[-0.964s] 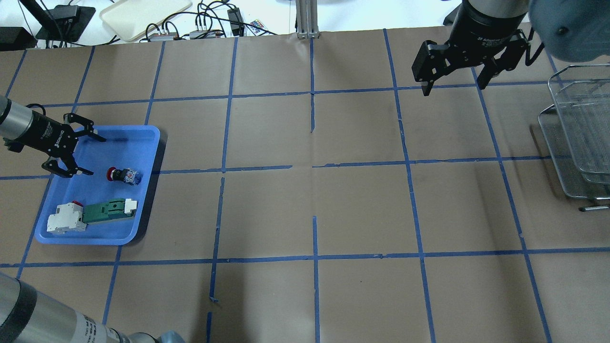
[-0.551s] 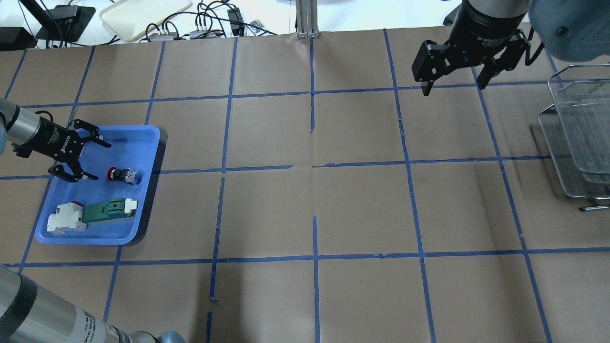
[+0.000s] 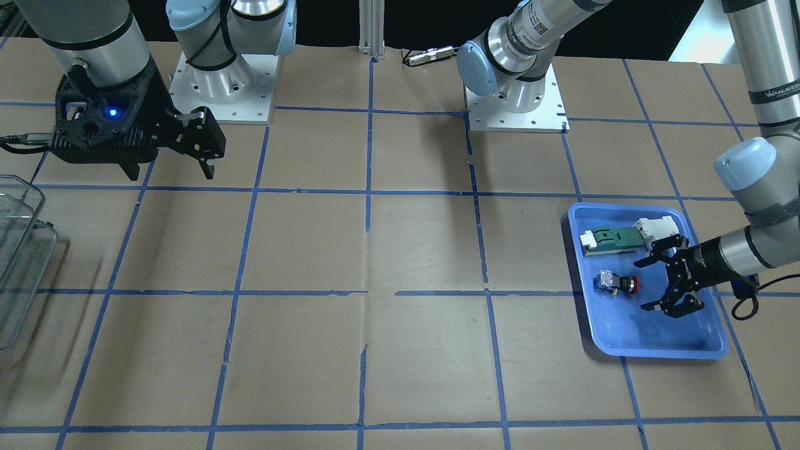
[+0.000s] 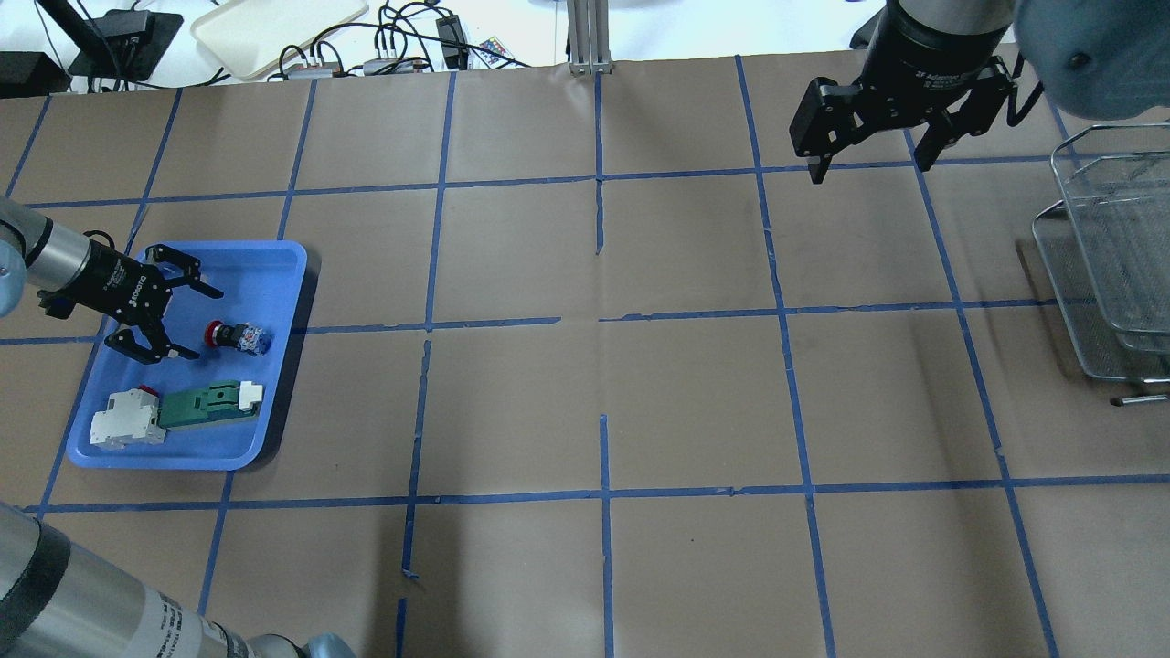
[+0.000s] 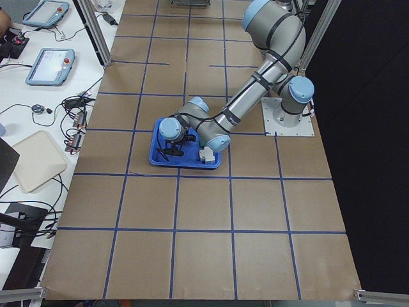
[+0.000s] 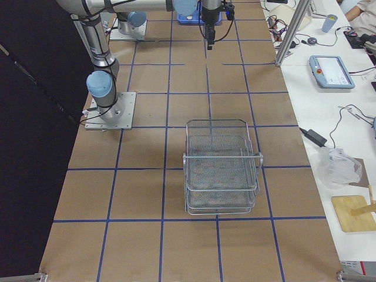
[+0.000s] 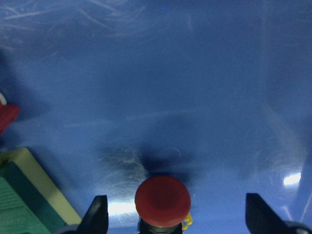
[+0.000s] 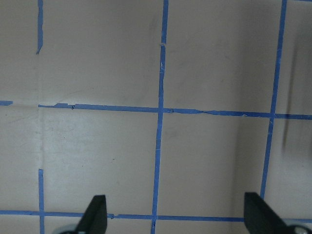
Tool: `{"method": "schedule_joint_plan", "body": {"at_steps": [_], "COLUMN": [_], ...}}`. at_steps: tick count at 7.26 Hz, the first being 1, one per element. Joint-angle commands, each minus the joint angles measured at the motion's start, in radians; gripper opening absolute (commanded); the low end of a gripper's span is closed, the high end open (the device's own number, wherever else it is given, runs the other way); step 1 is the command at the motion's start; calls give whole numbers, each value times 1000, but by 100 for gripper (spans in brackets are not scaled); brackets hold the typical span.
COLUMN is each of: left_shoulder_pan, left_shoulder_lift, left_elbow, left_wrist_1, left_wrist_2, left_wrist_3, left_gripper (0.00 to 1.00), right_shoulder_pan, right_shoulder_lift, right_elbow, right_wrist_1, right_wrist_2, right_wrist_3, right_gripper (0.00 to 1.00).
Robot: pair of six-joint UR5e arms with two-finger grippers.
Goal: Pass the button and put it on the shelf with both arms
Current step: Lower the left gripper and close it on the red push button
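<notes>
The button (image 4: 236, 336) lies on its side in the blue tray (image 4: 265, 283), red head toward my left gripper. It also shows in the front view (image 3: 615, 283). My left gripper (image 4: 207, 325) is open just left of the button, its jaws on either side of the red head without touching it. In the left wrist view the red head (image 7: 163, 201) sits between the two open fingers (image 7: 97, 215). My right gripper (image 4: 868, 168) is open and empty, high over the table's far right. The wire-mesh shelf (image 4: 1106, 247) stands at the right edge.
In the tray, a green-and-white flat part (image 4: 206, 404) and a white blocky part with a red tip (image 4: 128, 418) lie just in front of the button. Brown paper with blue tape lines covers the table. Cables and a beige tray (image 4: 274, 27) lie beyond the far edge.
My left gripper has moved down toward the tray, closing in on the button's red head, still open. The right arm has not moved.
</notes>
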Motion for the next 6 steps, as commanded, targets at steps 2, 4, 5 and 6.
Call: {"method": "schedule_joint_plan", "body": {"at_steps": [2, 4, 5, 6], "left_shoulder_pan": [0, 0, 0, 0], "left_shoulder_lift": [-9, -15, -18, -16], "left_elbow": [-4, -5, -7, -5], "left_wrist_1": [0, 0, -5, -6], "left_wrist_2": [-1, -1, -1, -1], "left_wrist_3": [-6, -4, -3, 3], "left_gripper": [97, 94, 89, 62], "right_shoulder_pan": [0, 0, 0, -2], "right_shoulder_lift": [0, 2, 2, 2], "right_elbow": [1, 1, 1, 1], "right_wrist_1": [0, -2, -6, -3], "right_wrist_2": [3, 1, 3, -3], "right_wrist_3": [5, 5, 6, 3], "right_gripper": [100, 100, 100, 100]}}
